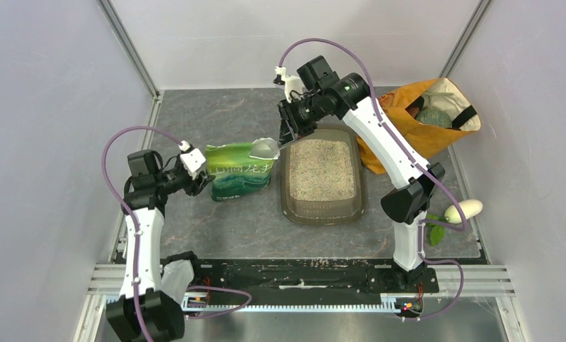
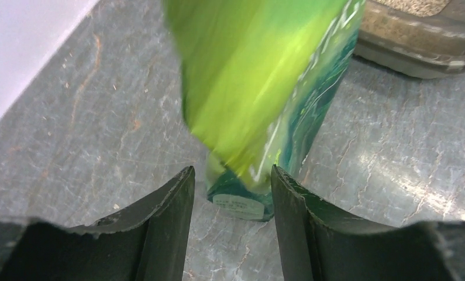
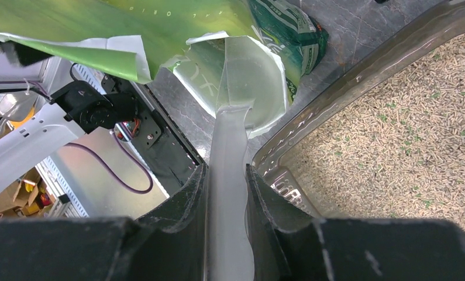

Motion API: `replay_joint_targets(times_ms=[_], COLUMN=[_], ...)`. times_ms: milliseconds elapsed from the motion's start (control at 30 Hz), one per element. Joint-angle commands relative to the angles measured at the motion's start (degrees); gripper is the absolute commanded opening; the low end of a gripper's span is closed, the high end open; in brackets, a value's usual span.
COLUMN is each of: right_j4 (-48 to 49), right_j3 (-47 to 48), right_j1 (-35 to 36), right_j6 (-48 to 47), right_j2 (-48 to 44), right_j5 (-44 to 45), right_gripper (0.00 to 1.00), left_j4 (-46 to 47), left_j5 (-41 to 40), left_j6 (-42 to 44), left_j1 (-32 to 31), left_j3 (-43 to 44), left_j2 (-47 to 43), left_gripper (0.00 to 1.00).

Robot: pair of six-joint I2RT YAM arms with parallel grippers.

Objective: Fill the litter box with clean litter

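The litter box (image 1: 323, 214) is a dark translucent tray at the table's middle. It holds a layer of pale beige litter (image 1: 321, 169) with green specks. The box rim (image 3: 335, 99) and litter (image 3: 405, 134) also show in the right wrist view. A glossy green pouch (image 1: 240, 171) lies tilted to the box's left, its open mouth toward the rim. My right gripper (image 1: 288, 135) is shut on the handle of a grey translucent scoop, just outside the box's far left corner. My left gripper (image 1: 203, 182) is open, its fingers (image 2: 171, 205) just short of the pouch's left side.
An orange cloth bag (image 1: 422, 121) with items inside stands at the back right, next to the box. A white vegetable-like object (image 1: 465, 210) with a green leaf lies at the right edge. Enclosure walls close in on three sides.
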Motion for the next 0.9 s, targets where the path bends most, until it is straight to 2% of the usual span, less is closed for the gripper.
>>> replay_joint_targets(times_ms=[0,167,267,300,433,700,867], right_j4=[-2.4,-2.3,-2.3,-2.3,-2.2,-2.3,-2.4], right_j3=[2.0,1.9,1.8,1.7,1.4,1.9,2.2], right_j1=[-0.2,-0.2,-0.1,-0.2,-0.1,-0.2,-0.1], right_j6=[-1.2,-1.2,-1.1,-1.0,-1.1,-1.2,-1.2], right_j2=[1.1,1.4,1.7,1.7,2.1,2.4,2.7], right_j5=[2.8,3.0,2.9,2.8,2.8,2.9,2.7], right_gripper=[0.0,0.0,0.0,0.0,0.0,0.0,0.0], left_j4=[8.3,1.1,2.2,2.2,4.3,13.0,7.9], left_j5=[8.5,14.6,16.1,16.4,18.3,17.2,19.7], left_j6=[0.9,11.1,12.5,13.4,12.6,4.7,9.3], left_j1=[4.0,4.5,4.5,4.5,4.4,8.0,8.2], left_j3=[-2.1,-0.4,-1.1,-1.1,-0.4,-0.1,2.3], left_j2=[4.7,10.1,12.8,14.0,17.5,15.9,17.6], left_gripper=[0.56,0.56,0.55,0.59,0.79,0.81,0.84])
